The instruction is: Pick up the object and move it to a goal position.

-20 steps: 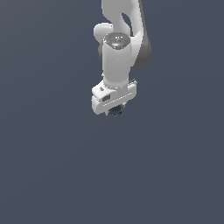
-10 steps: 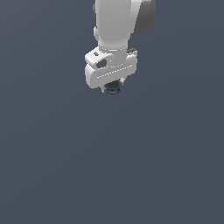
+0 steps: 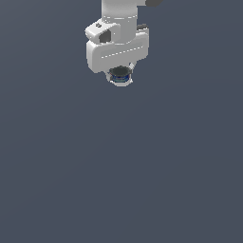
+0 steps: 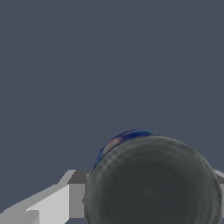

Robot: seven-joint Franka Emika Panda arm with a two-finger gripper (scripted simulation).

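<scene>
A flat, unbroken slate-grey surface [image 3: 142,180] fills both views from side to side; no edge or corner of a tabletop shows anywhere, nor any wall or other part of a room, so nothing can be placed against them.

The white, blocky robot gripper [image 3: 119,76] hangs in the upper middle of the exterior view, its wrist column running out of the picture's top. Tucked directly under its body sits the tiny round blackish object with a bluish tint and a paler rim [image 3: 119,75], touching the gripper's underside and mostly in plain view below it.

In the wrist view the object [image 4: 151,179] looms very close as a dark grey disc with a blue sliver along its upper edge, with a pale finger [image 4: 52,205] beside it. The jaws appear drawn in on the object, gripping it.
</scene>
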